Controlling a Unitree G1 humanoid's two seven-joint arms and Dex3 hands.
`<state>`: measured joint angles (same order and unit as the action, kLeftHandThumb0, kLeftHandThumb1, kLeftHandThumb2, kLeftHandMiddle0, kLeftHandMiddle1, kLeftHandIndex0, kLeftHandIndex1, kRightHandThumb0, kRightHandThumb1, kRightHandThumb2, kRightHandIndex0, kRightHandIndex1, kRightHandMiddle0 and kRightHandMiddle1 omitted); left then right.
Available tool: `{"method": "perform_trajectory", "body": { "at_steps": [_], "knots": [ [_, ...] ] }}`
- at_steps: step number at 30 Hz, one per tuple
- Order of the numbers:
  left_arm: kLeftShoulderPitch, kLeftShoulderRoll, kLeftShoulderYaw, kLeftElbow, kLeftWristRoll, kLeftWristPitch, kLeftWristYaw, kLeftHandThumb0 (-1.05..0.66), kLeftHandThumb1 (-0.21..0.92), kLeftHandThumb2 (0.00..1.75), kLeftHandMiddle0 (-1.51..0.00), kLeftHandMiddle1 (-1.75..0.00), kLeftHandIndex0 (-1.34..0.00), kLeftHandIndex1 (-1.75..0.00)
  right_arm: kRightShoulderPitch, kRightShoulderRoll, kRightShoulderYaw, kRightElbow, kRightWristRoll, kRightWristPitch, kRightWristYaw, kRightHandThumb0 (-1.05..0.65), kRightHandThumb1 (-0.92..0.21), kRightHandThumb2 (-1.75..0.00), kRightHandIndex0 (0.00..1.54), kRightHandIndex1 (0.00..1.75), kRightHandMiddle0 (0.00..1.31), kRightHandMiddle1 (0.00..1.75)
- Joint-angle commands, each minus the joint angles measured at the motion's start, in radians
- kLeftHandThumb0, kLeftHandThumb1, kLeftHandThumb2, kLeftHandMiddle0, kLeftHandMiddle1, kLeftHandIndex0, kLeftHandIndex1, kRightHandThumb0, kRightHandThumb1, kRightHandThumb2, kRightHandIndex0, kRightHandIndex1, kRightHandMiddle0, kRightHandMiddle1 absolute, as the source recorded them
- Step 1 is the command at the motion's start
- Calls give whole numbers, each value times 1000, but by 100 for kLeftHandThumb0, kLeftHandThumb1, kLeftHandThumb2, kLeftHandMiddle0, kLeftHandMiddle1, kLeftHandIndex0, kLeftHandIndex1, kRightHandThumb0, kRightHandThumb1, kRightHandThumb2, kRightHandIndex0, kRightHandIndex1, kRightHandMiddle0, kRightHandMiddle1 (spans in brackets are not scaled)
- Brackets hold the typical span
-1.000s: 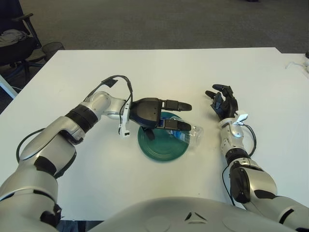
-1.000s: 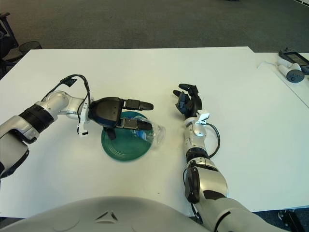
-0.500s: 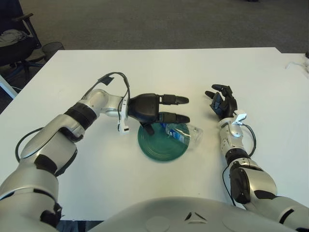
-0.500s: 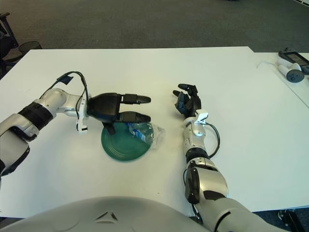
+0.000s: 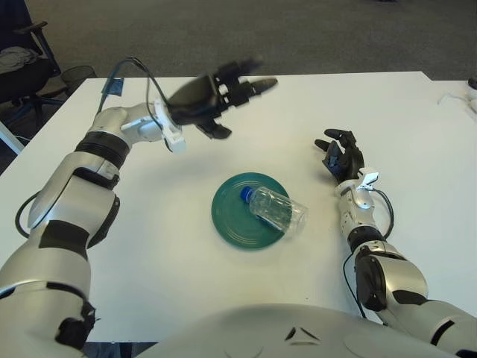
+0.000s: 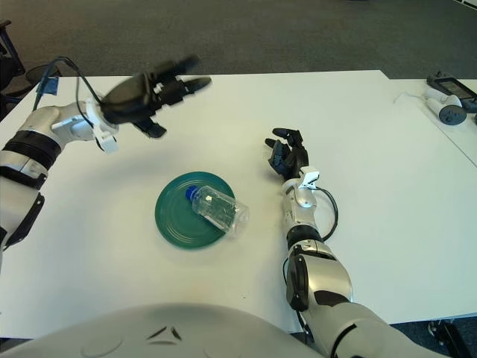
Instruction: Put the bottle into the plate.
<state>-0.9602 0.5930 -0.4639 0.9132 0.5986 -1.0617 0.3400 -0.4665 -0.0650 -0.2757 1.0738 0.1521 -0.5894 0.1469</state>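
A clear plastic bottle (image 5: 276, 209) with a blue cap lies on its side on the green plate (image 5: 231, 224), its base sticking out past the plate's right rim. My left hand (image 5: 227, 95) is raised well above the table, up and to the left of the plate, fingers spread and holding nothing. My right hand (image 5: 340, 156) shows to the right of the plate, fingers loosely curled, with nothing in it.
The white table (image 5: 246, 119) spreads around the plate. A black chair (image 5: 22, 67) and a wire bin stand off the table's far left corner. Small white devices (image 6: 447, 104) lie on a second table at the far right.
My left hand has let go of the bottle, lifted and swung up and to the left, away from the plate. The bottle now lies on the plate. The right hand has not moved.
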Motion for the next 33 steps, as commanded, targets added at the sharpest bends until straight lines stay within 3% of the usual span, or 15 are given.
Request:
{"method": "perform_trajectory", "body": {
  "at_steps": [1, 6, 10, 15, 19, 26, 33],
  "knots": [
    [92, -39, 131, 85, -261, -28, -121, -87, 92, 104, -3, -1, 0, -26, 134, 28, -1, 149, 2, 180, -20, -55, -82, -85, 27, 87, 8, 133],
    [131, -41, 206, 69, -404, -40, -202, -80, 92, 109, -5, -2, 0, -31, 132, 28, -1, 153, -1, 179, -17, -55, -83, -85, 27, 87, 8, 133],
    [180, -43, 281, 37, -485, 50, -244, -84, 92, 116, -8, -3, 0, -39, 134, 28, -1, 153, -2, 177, -15, -55, -83, -84, 28, 88, 7, 133],
    [210, -75, 355, 23, -510, 175, -219, -90, 92, 121, -11, -4, 0, -44, 132, 29, 0, 153, -3, 179, -15, -55, -83, -85, 27, 88, 6, 133],
    [250, -107, 405, 25, -546, 230, -216, -93, 92, 122, -13, -5, 0, -48, 131, 30, 0, 152, -5, 179, -16, -54, -82, -85, 27, 87, 6, 133],
    [370, -174, 490, 61, -609, 276, -210, -93, 92, 117, -16, -6, 0, -57, 129, 31, -2, 149, -1, 187, -17, -54, -80, -87, 27, 87, 5, 133],
    [446, -231, 523, 57, -619, 315, -219, -89, 92, 113, -20, -8, 0, -72, 135, 32, -4, 141, -1, 180, -30, -53, -76, -91, 27, 90, 5, 134]
  ]
}}
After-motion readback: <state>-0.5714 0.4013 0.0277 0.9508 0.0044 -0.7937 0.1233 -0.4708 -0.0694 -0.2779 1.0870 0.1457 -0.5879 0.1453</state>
